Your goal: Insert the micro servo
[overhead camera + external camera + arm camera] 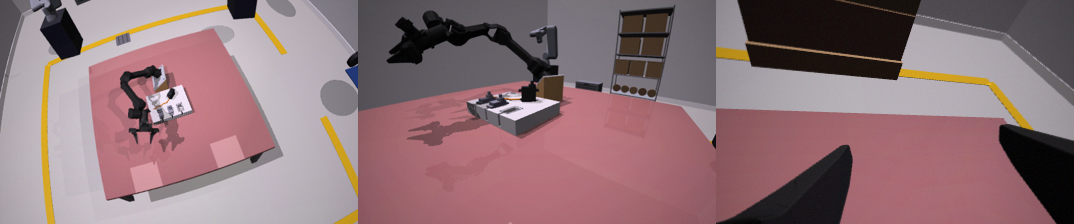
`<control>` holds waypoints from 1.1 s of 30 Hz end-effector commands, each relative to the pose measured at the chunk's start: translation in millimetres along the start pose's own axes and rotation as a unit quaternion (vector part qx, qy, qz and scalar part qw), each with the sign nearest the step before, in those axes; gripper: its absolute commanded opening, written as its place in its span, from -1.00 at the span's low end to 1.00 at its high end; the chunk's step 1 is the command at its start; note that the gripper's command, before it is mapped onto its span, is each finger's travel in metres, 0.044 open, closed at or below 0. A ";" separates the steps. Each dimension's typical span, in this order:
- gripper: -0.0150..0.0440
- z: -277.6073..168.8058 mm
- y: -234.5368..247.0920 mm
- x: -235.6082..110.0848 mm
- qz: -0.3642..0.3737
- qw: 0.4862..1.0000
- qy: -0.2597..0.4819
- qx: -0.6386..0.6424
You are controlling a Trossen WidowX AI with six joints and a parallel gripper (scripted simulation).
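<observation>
Now: fingers (143,137) spread apart, empty | servo (171,93) standing on deck (186,100) | marked pocket (180,107) unfilled

Your arm (505,38) is matte black all over, chunky boxy links with rounded joint housings. The gripper (143,136) matches, and its two fingers are dark tapered wedges ending in points.

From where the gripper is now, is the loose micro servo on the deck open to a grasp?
Probably yes. The gripper hangs open, high off to one side, and the loose micro servo stands alone on the deck, with nothing above it.
</observation>
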State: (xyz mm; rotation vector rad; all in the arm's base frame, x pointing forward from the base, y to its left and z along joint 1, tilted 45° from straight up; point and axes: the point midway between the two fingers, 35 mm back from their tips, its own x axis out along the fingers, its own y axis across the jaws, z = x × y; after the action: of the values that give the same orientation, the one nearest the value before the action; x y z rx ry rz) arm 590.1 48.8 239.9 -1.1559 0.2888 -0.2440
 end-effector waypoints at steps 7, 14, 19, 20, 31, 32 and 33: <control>1.00 4.3 36.1 -13.3 0.056 0.997 0.009 0.051; 1.00 7.2 92.0 -43.9 0.141 0.981 0.044 0.128; 1.00 3.7 129.8 -70.5 0.193 0.961 0.085 0.180; 1.00 2.5 137.0 -76.4 0.203 0.956 0.095 0.190; 1.00 -23.3 205.3 -152.2 0.269 0.892 0.233 0.278; 1.00 -26.6 210.1 -159.7 0.271 0.886 0.247 0.284; 1.00 -30.1 214.5 -167.2 0.272 0.879 0.262 0.291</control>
State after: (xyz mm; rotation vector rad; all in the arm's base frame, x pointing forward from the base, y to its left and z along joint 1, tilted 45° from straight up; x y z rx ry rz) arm 455.4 157.0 60.5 -0.4251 0.8658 -0.0881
